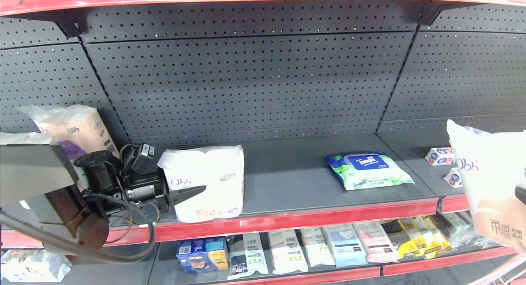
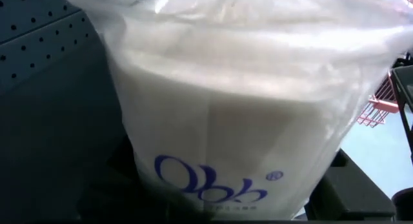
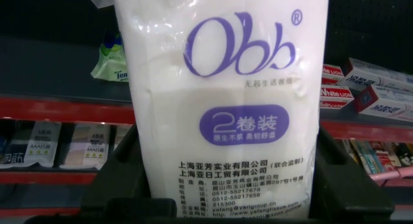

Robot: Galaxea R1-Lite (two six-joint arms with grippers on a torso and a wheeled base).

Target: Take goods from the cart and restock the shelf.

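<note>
left tool: head view, at the left pack; clenched on it.
left pack: stands upright on the shelf, near the front lip.
right pack: in the air at the right, off the shelf.
left wrist: left pack right up close.
right tool: right wrist view, clamped on the right pack.
next: likely lift over the lip, set it flat between left pack and wipes, then let go.

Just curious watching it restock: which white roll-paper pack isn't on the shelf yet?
The white pack on the right, held by the right gripper off the shelf; the other white pack stands on the shelf.
</note>
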